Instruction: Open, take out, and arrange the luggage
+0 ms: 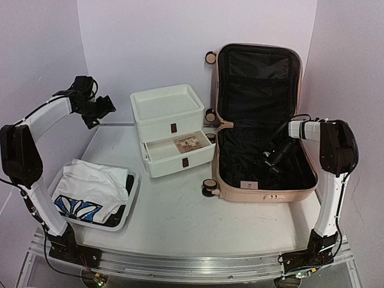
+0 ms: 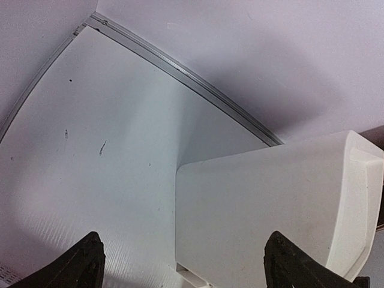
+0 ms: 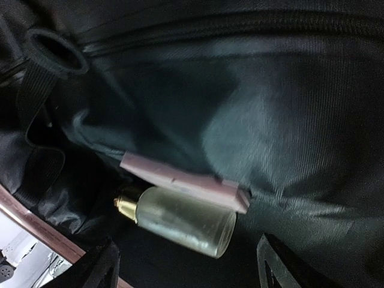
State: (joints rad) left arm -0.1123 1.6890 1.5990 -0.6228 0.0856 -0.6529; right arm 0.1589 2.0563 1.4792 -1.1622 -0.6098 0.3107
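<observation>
The pale pink suitcase (image 1: 264,193) lies open at the right, its lid (image 1: 258,78) standing upright at the back and the black lining showing. My right gripper (image 1: 268,162) reaches down into the base half. In the right wrist view it (image 3: 186,261) is open just above a frosted glass bottle (image 3: 180,216) with a gold cap, lying on the lining. A flat pink box (image 3: 180,180) lies against the bottle's far side. My left gripper (image 1: 107,108) is open and empty, raised at the far left, facing the drawer unit; it also shows in the left wrist view (image 2: 184,255).
A white drawer unit (image 1: 168,111) stands mid-table, also in the left wrist view (image 2: 270,198). Its lower drawer (image 1: 180,159) is pulled out with a brown packet (image 1: 190,143) inside. A white perforated basket (image 1: 130,195) with folded clothes (image 1: 90,186) sits front left.
</observation>
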